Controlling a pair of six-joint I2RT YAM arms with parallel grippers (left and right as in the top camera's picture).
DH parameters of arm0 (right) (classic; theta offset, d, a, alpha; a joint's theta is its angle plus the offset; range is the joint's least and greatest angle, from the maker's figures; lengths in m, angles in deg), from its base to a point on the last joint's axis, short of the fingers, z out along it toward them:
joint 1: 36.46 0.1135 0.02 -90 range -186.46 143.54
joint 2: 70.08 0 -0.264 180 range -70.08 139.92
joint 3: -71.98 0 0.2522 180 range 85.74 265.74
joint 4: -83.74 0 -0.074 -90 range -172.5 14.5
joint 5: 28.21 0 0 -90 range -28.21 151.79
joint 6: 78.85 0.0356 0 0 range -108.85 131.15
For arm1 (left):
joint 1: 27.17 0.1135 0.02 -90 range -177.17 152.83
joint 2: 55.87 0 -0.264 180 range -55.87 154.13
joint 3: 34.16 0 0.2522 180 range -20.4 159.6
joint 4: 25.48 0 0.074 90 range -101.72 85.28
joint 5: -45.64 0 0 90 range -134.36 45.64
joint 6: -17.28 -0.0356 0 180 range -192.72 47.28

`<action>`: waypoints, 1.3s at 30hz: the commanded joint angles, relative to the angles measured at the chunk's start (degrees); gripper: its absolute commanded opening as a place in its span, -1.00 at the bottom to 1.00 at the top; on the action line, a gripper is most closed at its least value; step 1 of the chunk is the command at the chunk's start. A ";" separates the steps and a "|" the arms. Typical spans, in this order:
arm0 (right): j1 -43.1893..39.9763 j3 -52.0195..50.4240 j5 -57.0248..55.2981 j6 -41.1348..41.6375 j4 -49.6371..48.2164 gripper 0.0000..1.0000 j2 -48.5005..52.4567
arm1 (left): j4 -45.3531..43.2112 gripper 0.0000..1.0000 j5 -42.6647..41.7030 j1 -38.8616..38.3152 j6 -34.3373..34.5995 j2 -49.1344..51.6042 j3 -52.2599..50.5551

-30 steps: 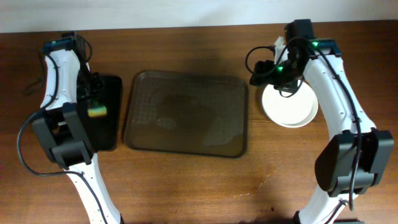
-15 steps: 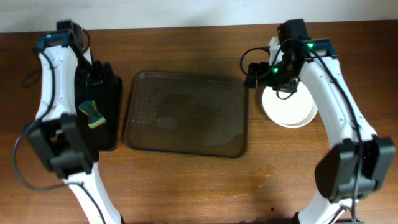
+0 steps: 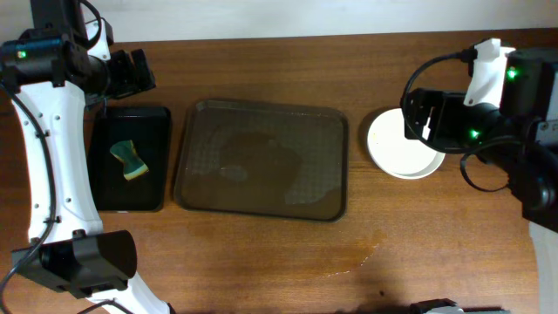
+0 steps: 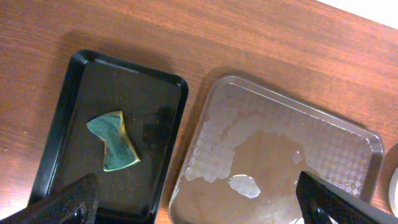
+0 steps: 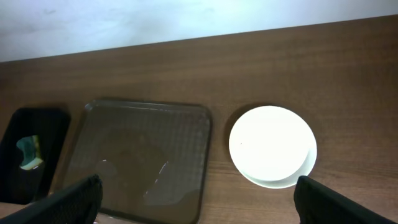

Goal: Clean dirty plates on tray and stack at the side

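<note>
The brown tray (image 3: 261, 161) lies mid-table with nothing on it but wet patches, and shows again as the tray (image 4: 280, 155) and the tray (image 5: 143, 155). The white plates (image 3: 399, 144) sit stacked on the table to its right; the stack (image 5: 272, 144) looks clean on top. My left gripper (image 3: 132, 74) hangs open high over the back left corner, its fingers (image 4: 62, 205) wide apart and holding nothing. Just right of the plates, my right gripper (image 3: 417, 118) is open and raised, its fingers (image 5: 348, 202) holding nothing.
A glossy black tray (image 3: 105, 187) lies left of the brown tray with a green and yellow sponge (image 3: 129, 160) on it; the sponge (image 4: 115, 140) looks bent. A wet streak (image 3: 353, 257) marks the table in front of the brown tray.
The left gripper let the sponge go onto the black tray and drew back and up. The right gripper came off the plates and pulled to the right. Both jaws opened wider.
</note>
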 commanded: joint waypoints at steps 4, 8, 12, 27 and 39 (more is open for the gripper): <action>0.35 -0.17 -5.33 -11.21 3.78 0.97 0.61 | -0.04 0.98 -0.96 0.28 -0.94 0.42 -0.28; 0.35 -4.81 -5.64 -11.17 -7.48 0.97 -2.67 | -0.04 0.98 -0.96 0.28 -0.94 0.42 -0.28; 0.35 -27.28 0.31 -11.13 -30.10 0.97 -16.52 | -0.04 0.98 -0.96 0.28 -0.94 0.42 -0.28; -6.60 -91.17 3.56 -11.10 -64.19 0.97 -69.77 | -0.04 0.98 -0.96 0.28 -0.94 0.42 -0.28; -6.80 -107.69 5.01 -11.13 -77.13 0.98 -74.97 | -0.04 0.98 -0.96 0.28 -0.94 0.42 -0.28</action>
